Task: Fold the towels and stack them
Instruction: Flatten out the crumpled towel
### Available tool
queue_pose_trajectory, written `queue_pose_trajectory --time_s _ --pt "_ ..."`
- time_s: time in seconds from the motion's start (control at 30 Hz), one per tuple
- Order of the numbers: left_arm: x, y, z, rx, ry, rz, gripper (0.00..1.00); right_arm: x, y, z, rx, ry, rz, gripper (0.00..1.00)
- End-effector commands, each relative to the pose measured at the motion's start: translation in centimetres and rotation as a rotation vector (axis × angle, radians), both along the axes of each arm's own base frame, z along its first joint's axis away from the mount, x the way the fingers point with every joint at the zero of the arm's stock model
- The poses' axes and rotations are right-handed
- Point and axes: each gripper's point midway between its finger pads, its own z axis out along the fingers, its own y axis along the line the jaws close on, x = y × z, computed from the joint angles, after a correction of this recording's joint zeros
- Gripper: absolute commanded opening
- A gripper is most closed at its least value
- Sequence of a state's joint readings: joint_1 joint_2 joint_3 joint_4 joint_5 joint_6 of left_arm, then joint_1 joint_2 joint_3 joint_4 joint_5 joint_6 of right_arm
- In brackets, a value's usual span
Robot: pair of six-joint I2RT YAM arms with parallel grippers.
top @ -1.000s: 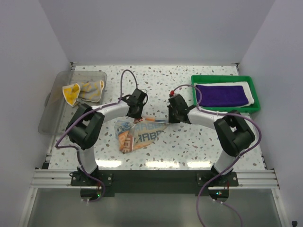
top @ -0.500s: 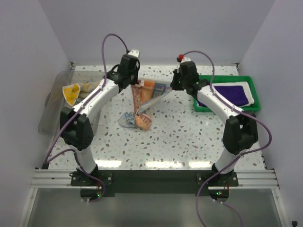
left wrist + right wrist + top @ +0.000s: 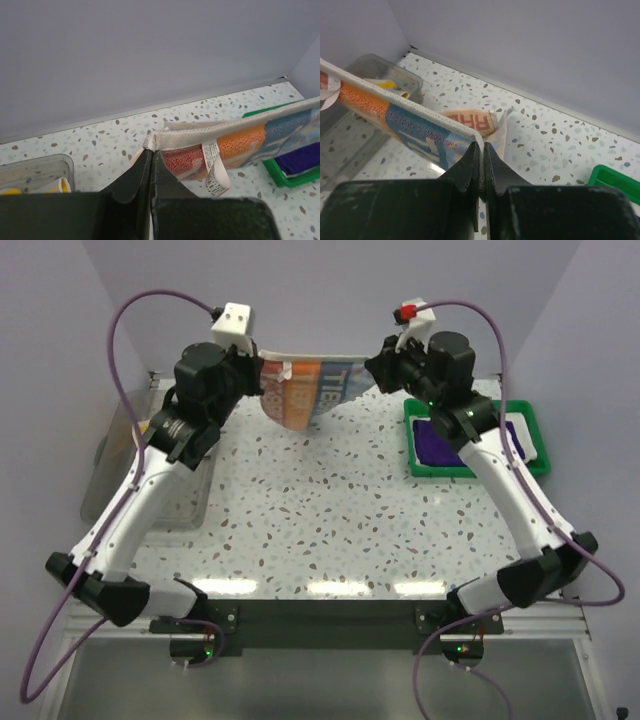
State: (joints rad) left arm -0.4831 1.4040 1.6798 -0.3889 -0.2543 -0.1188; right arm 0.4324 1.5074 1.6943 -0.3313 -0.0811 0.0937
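Observation:
The lettered towel [image 3: 310,390], pale with orange, blue and red blocks, hangs stretched in the air high over the back of the table. My left gripper [image 3: 262,375] is shut on its left top corner, seen in the left wrist view [image 3: 150,150] with the towel [image 3: 235,145] running right. My right gripper [image 3: 378,365] is shut on its right top corner, seen in the right wrist view [image 3: 481,145] with the towel [image 3: 415,125] running left. The purple towel [image 3: 470,440] lies on the white towel [image 3: 528,432] in the green tray [image 3: 540,455].
A clear plastic bin [image 3: 110,455] stands at the left edge, partly behind my left arm; a yellow cloth [image 3: 35,187] lies in it. The grey walls close the back and sides.
Both grippers have lifted the lettered towel from the table and spread apart, so it went from crumpled on the surface to stretched out high at the back.

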Motion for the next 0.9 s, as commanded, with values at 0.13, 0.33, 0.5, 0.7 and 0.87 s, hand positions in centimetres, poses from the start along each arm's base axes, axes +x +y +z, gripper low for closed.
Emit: queue_pose_trajectory --time_s 0.13,0.33,0.5,0.7,0.87 --pt "-10.7 0.0 6.3 -0.071 -0.255 -0.161 0.0 -9.8 -2.6 4.0 -0.028 -0.094 0.155 0.0" --pt "-14.2 1.2 8.1 -0.147 -0.266 -0.203 0.0 -14.8 -3.4 5.7 -0.056 -0.115 0.248 0.0" --pt "-11.7 0.0 5.4 -0.113 -0.143 -0.165 0.0 -13.5 -4.0 5.5 -0.062 -0.095 0.179 0.0" --pt "-3.8 0.7 -0.1 -0.053 0.017 0.053 0.0 -6.5 -4.3 1.5 -0.138 0.014 0.012 0.0" --pt "4.1 1.8 -3.3 -0.055 0.064 0.113 0.0 1.3 -3.3 -1.2 -0.233 0.016 -0.073 0.0"
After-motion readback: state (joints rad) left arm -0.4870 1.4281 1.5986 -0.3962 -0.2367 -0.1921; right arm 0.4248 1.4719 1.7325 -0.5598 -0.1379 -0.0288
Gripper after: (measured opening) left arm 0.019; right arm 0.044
